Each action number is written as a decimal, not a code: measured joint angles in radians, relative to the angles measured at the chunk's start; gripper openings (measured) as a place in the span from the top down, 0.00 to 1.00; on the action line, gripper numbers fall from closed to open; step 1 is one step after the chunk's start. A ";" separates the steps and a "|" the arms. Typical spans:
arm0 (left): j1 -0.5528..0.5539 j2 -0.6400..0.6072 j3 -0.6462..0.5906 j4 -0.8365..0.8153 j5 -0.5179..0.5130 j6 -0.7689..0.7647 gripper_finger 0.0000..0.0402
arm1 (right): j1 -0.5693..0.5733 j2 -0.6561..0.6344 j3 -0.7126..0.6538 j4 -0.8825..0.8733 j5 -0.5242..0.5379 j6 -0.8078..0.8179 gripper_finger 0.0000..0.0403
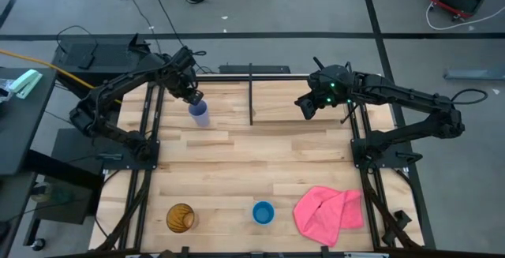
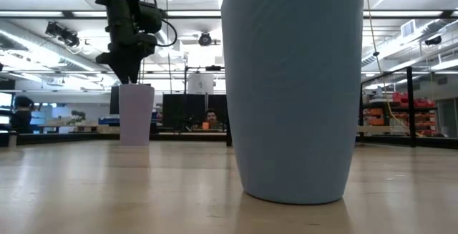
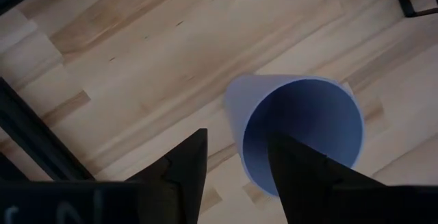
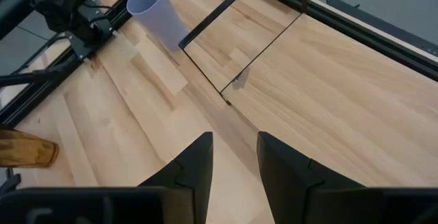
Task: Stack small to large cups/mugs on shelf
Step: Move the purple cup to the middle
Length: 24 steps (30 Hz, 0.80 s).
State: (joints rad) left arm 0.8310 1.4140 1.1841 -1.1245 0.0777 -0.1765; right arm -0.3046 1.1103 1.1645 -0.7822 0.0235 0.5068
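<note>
The blue cup (image 2: pixel 297 91) is sitting nearest, at the table's (image 1: pixel 237 163) near edge beside the amber cup (image 1: pixel 181 218). We are hovering our released left tool (image 1: pixel 192 96) over the lavender cup (image 1: pixel 200 114), far left; the right tool (image 1: pixel 304 106) is waiting released. Next, we judge, we grasp the lavender cup.

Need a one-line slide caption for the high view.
Left gripper open over the upright lavender cup on the table; amber cup and blue cup wait at the near edge.
</note>
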 joint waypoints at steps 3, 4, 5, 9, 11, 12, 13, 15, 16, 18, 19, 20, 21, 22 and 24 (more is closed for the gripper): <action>0.000 0.002 0.000 0.000 0.000 -0.001 0.60 | 0.000 0.000 0.000 0.000 0.000 -0.006 0.70; 0.000 0.002 0.000 -0.001 0.000 -0.003 0.60 | 0.000 0.000 0.000 0.000 0.000 -0.006 0.70; 0.000 0.002 0.000 -0.001 0.000 -0.003 0.59 | 0.000 0.000 0.000 0.000 0.000 -0.009 0.70; 0.000 0.002 0.000 -0.001 0.000 -0.003 0.60 | 0.000 0.000 0.000 0.000 0.000 -0.013 0.70; -0.006 0.007 0.000 -0.001 0.000 -0.005 0.60 | 0.000 0.000 0.000 0.000 0.000 -0.013 0.70; -0.010 0.015 0.000 -0.001 0.001 -0.012 0.60 | 0.000 0.000 0.000 0.000 0.000 -0.013 0.70; -0.011 0.023 0.000 -0.002 0.004 -0.016 0.60 | 0.000 0.000 0.000 0.000 0.000 -0.013 0.70; -0.013 0.037 -0.001 -0.003 0.008 -0.014 0.60 | 0.000 0.000 0.000 -0.002 0.000 -0.014 0.70; -0.017 0.048 0.000 -0.002 0.010 -0.015 0.60 | 0.000 0.000 0.000 -0.005 0.000 -0.016 0.70; -0.022 0.073 -0.001 -0.001 0.013 -0.016 0.60 | 0.000 0.000 0.000 -0.013 0.000 -0.016 0.70; -0.024 0.080 -0.001 0.000 0.013 -0.017 0.60 | 0.000 0.000 0.000 -0.017 0.000 -0.017 0.70; -0.027 0.086 -0.001 0.000 0.013 -0.018 0.60 | 0.000 0.000 0.000 -0.020 0.000 -0.017 0.70; -0.028 0.092 -0.001 0.000 0.013 -0.018 0.60 | 0.000 0.000 0.000 -0.025 0.000 -0.017 0.70; -0.028 0.099 -0.001 0.000 0.014 -0.018 0.60 | 0.000 0.000 0.000 -0.028 0.000 -0.016 0.70; -0.029 0.110 -0.001 0.007 0.015 -0.020 0.60 | 0.000 0.000 0.000 -0.036 0.000 -0.015 0.70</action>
State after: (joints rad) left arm 0.8024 1.5237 1.1828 -1.1171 0.0925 -0.1962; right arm -0.3046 1.1099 1.1641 -0.8183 0.0231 0.4921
